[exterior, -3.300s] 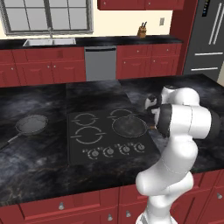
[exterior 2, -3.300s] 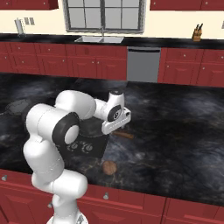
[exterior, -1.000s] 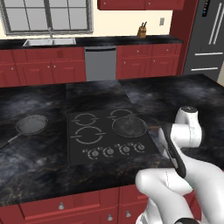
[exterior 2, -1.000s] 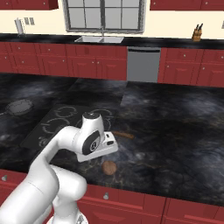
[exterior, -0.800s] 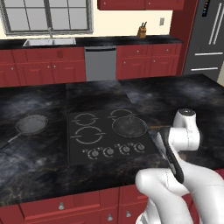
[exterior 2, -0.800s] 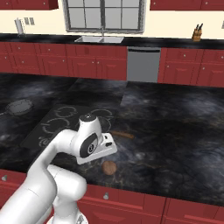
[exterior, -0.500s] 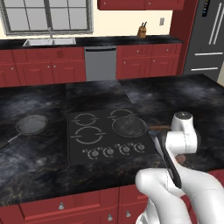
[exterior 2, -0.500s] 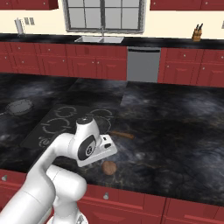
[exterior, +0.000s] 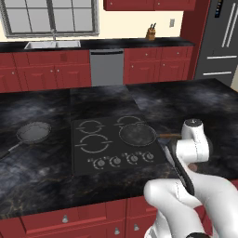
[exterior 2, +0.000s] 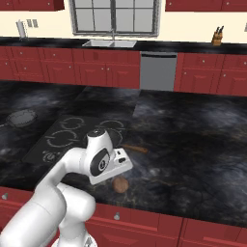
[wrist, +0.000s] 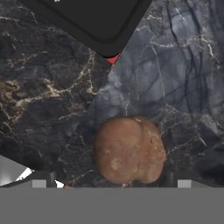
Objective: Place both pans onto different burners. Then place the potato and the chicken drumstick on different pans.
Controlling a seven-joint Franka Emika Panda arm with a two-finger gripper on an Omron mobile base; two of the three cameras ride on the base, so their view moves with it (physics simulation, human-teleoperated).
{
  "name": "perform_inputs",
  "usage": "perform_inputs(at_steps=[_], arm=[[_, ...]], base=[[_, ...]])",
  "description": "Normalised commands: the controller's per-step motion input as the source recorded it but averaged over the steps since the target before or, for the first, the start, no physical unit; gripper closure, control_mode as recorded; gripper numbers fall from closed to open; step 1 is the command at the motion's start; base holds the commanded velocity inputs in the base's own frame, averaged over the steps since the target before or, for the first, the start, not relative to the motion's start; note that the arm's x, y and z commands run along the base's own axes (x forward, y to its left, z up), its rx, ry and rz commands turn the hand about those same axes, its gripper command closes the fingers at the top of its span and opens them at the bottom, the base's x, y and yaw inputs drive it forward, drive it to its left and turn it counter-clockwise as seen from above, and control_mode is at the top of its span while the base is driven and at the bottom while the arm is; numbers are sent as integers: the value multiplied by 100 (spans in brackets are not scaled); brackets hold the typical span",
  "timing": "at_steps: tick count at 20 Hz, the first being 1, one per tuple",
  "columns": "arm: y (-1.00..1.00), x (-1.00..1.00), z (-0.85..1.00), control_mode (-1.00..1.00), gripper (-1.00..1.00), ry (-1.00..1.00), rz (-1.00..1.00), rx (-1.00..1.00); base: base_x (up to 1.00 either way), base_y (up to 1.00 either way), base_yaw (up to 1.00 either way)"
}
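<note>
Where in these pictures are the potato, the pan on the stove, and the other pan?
Potato (wrist: 129,149), hand view, middle of its brown skin.
Pan on the stove (exterior: 137,134), left base view, centre of its round base.
Other pan (exterior: 34,132), left base view, centre of its base, on the counter.

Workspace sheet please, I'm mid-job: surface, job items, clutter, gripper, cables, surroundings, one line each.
Surface: dark marbled counter with a black cooktop set into it.
Pans: one pan on the cooktop's front right burner, handle pointing right; the other pan on the counter left of the cooktop.
Potato: potato lying on the counter near the front edge, right of the cooktop.
Drumstick: too hidden to confirm.
Clutter: nothing seen.
Gripper: gripper open, straight above the potato, not touching it.
Cables: nothing seen.
Surroundings: red cabinets, sink under a window, dishwasher, knife block, fridge.
</note>
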Motion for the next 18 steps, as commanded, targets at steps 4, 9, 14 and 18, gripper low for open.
perform_inputs(at_steps=[4,9,14,18], arm=[[0,0,-44,-100,-100,0,0,0],[4,0,-42,-100,-100,0,0,0],[15,0,-56,-100,-100,0,0,0],[13,0,-53,-100,-100,0,0,0]], base=[[0,0,0],[0,0,0],[0,0,0],[0,0,0]])
